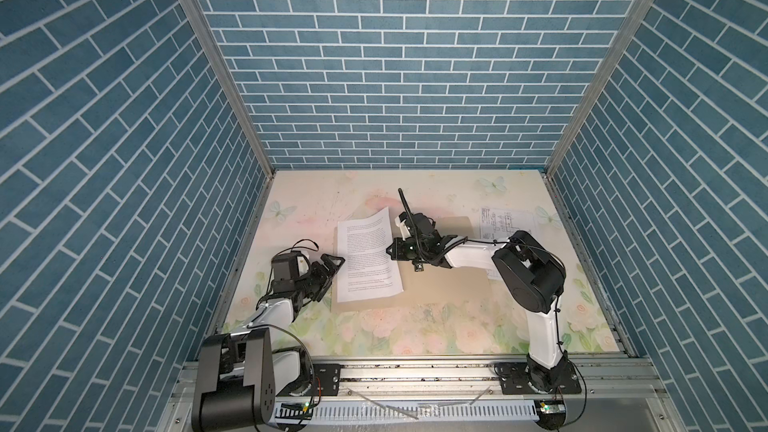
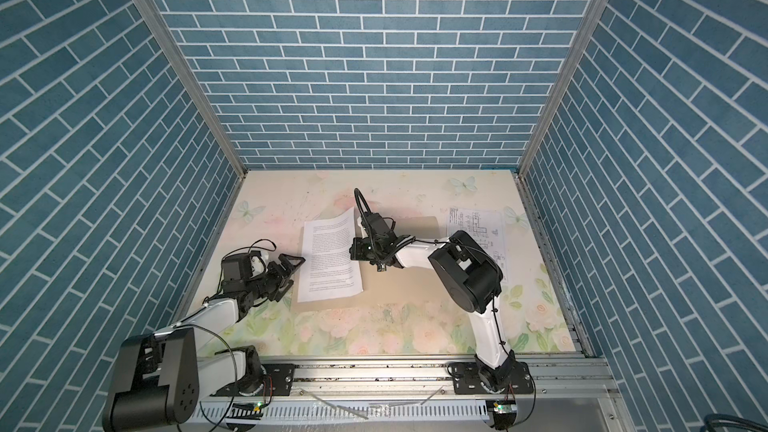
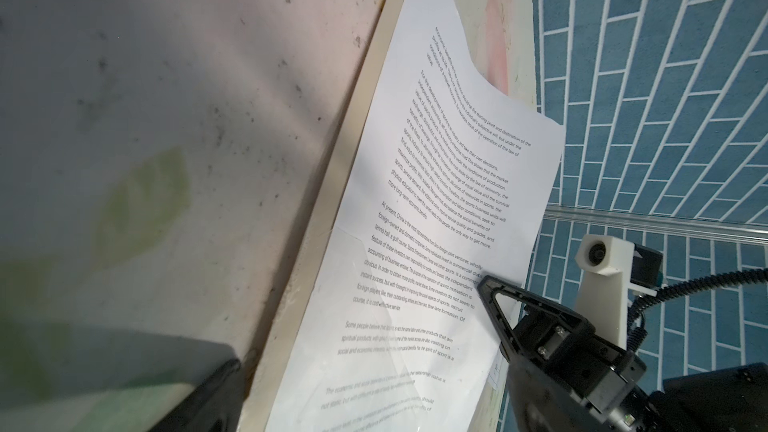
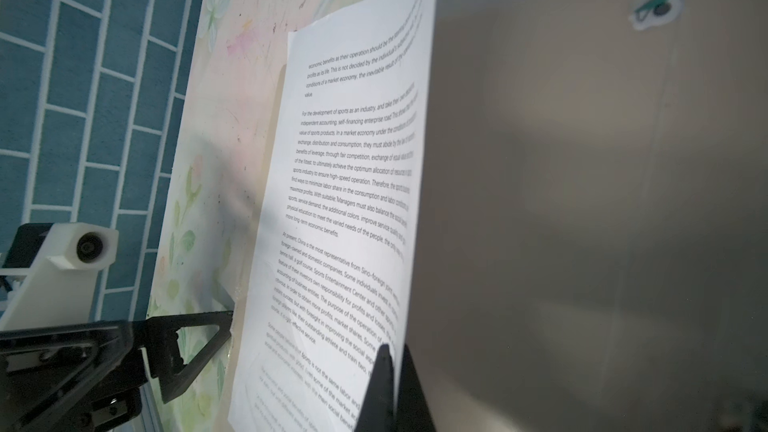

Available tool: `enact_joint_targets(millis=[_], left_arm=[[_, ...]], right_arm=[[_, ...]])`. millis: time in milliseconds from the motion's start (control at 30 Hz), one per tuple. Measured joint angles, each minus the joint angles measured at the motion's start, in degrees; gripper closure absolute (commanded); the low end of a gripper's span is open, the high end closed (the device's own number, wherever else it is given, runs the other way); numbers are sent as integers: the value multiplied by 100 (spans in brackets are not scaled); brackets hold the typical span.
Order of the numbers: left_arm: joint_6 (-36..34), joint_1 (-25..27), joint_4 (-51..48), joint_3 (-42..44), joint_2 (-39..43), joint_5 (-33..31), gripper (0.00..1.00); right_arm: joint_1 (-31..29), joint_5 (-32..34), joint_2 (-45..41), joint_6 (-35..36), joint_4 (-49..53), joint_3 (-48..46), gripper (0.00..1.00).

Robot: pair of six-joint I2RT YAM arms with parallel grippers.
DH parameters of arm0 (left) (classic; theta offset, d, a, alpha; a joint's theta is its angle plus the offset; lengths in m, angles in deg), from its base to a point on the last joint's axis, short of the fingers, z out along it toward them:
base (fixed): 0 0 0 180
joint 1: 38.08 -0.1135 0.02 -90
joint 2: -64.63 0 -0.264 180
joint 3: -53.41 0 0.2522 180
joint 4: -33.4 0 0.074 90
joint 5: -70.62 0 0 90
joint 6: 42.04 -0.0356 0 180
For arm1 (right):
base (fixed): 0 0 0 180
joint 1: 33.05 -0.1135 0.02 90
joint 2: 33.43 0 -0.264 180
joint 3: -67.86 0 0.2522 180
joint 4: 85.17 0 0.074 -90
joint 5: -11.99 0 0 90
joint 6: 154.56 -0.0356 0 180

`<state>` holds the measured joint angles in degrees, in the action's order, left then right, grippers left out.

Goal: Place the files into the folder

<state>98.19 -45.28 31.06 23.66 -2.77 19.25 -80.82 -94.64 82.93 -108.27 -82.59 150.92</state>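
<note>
Blue brick-pattern walls (image 1: 374, 56) box in a pastel floral tabletop (image 1: 415, 330), and both arms are over it. The tan folder (image 1: 440, 284) lies open and flat between the two grippers, its far half running out under the right arm.

Right gripper (image 1: 390, 249) first: its jaws are pressed together on the right-hand edge of the printed text sheet (image 1: 368, 257), and the right wrist view shows it plainly, two black fingertips (image 4: 384, 371) pinching the paper's edge (image 4: 332, 222) with the bare folder panel (image 4: 582, 201) stretching away beside them. The sheet slopes up from the folder on this gripper's side, and its far corner curls up off the surface in both top views (image 2: 330, 255).

Left gripper (image 1: 337, 262) sits just off the sheet's opposite edge, jaws spread wide and holding nothing. From its wrist camera the text sheet (image 3: 436, 222) fills the view ahead, with a strip of folder (image 3: 332, 201) showing along its edge, and the right gripper's finger (image 3: 494, 297) meets the paper's far side.

Second file, the line-drawing sheet (image 1: 505, 220), lies flat on the table well beyond the right gripper, behind that arm's elbow and partly hidden by it, clear to see in a top view (image 2: 478, 226).
</note>
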Motion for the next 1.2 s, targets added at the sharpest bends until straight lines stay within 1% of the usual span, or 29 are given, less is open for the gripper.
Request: enact_joint_targets(millis=[800, 1200], left_arm=[[13, 0, 7, 0, -7, 0, 0], [13, 0, 7, 0, -7, 2, 0]], right_arm=[[-83, -13, -87, 2, 22, -138, 100], [-184, -15, -87, 2, -166, -341, 100]])
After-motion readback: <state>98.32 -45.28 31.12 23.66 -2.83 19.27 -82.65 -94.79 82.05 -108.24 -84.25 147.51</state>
